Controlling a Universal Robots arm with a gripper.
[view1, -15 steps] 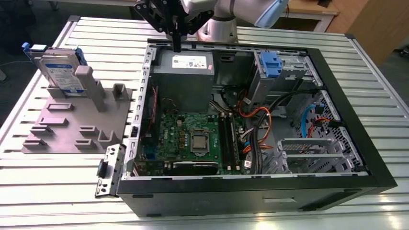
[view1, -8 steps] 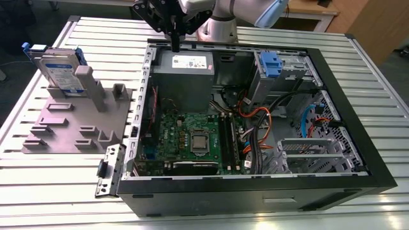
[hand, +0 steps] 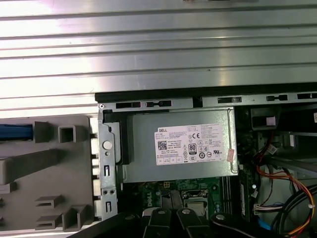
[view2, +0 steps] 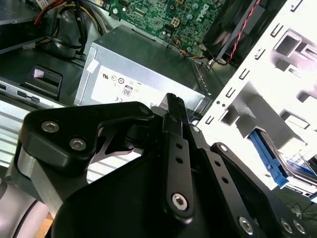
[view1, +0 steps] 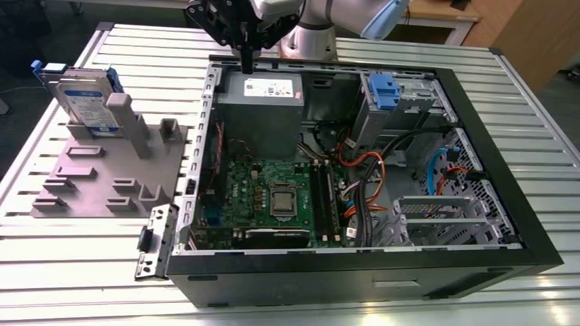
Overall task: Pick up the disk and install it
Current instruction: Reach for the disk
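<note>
Over grey metal power-supply box (view1: 263, 92): black two-finger gripper (view1: 246, 66), jaws together, empty. Well apart, upright on grey plastic fixture (view1: 100, 163): silver-grey rectangular blue-railed disk (view1: 83, 102). Risks: clipping metal case wall (view1: 210, 102); toppling disk if approached unopened.

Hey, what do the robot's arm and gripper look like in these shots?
The arm is silver-grey metal tubing with a pale blue joint cap. The gripper is matte black: flat linkage plates held by silver bolts, tapering to slim fingers dotted with small holes.
</note>
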